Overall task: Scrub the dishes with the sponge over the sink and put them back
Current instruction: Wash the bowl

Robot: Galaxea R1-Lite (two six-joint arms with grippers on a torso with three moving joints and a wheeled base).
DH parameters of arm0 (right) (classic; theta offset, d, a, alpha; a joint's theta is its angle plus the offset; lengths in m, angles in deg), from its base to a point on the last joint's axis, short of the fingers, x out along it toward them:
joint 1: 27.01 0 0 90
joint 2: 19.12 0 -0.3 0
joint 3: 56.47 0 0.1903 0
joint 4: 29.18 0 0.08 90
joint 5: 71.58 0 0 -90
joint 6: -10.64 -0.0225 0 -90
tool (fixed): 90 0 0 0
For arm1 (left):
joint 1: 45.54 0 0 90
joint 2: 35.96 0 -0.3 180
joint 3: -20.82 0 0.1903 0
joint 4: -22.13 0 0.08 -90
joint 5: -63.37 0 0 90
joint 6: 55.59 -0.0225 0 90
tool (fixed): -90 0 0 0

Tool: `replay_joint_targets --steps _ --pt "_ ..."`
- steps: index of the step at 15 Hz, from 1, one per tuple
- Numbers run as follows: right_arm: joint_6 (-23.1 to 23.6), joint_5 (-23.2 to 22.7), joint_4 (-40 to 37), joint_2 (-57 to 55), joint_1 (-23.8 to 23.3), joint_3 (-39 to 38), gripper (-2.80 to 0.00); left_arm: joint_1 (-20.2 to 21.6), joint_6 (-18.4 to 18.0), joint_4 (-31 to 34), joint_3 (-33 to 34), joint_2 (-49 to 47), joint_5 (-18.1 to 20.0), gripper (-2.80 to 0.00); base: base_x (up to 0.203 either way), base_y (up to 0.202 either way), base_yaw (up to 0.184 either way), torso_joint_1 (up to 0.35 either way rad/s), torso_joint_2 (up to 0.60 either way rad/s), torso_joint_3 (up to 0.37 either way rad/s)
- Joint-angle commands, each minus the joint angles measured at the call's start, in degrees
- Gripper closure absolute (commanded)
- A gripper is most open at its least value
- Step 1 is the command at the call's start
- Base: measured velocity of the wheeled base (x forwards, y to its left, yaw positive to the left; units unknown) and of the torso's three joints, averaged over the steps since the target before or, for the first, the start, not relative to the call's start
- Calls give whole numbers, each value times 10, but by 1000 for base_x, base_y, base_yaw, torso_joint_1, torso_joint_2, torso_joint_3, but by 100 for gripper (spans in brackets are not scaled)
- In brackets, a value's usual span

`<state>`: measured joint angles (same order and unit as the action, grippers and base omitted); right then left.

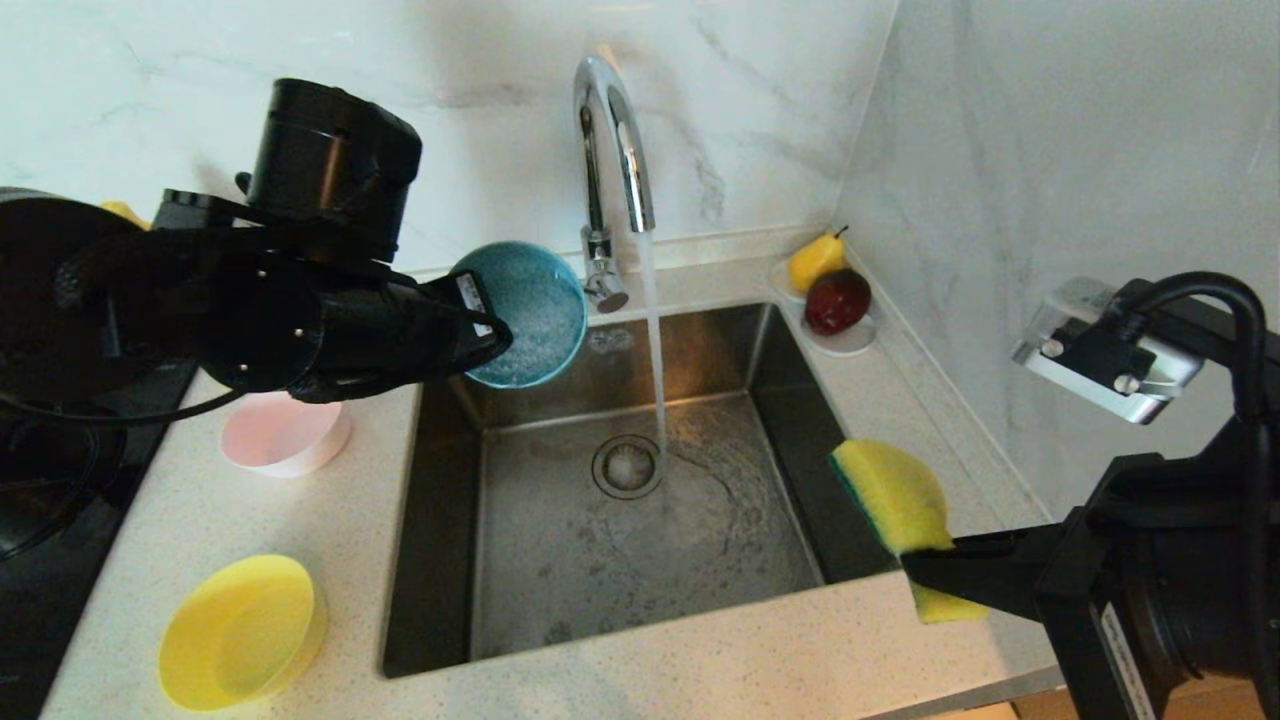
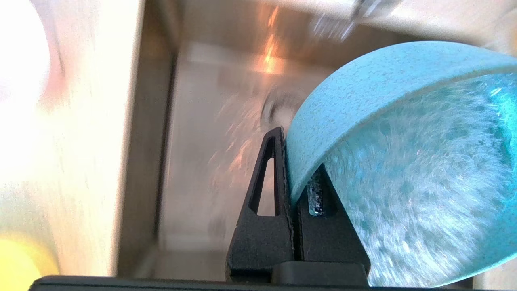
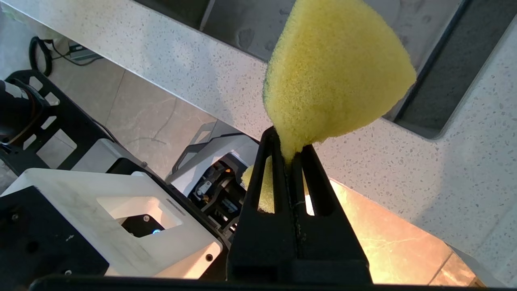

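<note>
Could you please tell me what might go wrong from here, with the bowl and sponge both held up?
1. The left gripper pinches only the rim of the wet light blue plastic bowl; it could slip into the steel sink.
2. The right gripper squeezes the yellow foam sponge across its middle; scrubbing could pull it free.

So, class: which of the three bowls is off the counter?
The blue bowl, clamped by the left gripper above the sink; pink and yellow sit on the counter.

Left arm: reaches in from the left edge of the head view, across the upper left, wrist pointing toward frame centre.
Left gripper (image 1: 480, 330): clamped tight on a blue bowl's (image 1: 530, 310) rim.
Right arm: enters from the lower right corner.
Right gripper (image 1: 925, 565): pinched tight on a sponge (image 1: 895, 495).
</note>
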<state>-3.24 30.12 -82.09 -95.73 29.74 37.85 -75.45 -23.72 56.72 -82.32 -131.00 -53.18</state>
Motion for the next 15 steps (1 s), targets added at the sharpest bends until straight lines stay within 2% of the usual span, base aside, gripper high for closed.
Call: replay_joint_targets --steps 1,5,8,10,15 --pt "-3 1 -2 -8 0 -1 0 0 -48 -94 49 47 -3 0 0 0 0 0 0 0" --pt "-3 0 -3 -8 -1 -2 0 9 -92 -244 104 50 -4 0 0 0 0 0 0 0" --pt "-3 0 -3 -8 -1 -2 0 19 -168 -420 177 50 2 0 0 0 0 0 0 0" --pt "-3 1 -3 -8 -1 -1 0 23 -209 -513 216 46 13 0 0 0 0 0 0 0" --pt "-2 0 -2 -13 -1 -1 0 43 -222 -644 255 42 56 0 0 0 0 0 0 0"
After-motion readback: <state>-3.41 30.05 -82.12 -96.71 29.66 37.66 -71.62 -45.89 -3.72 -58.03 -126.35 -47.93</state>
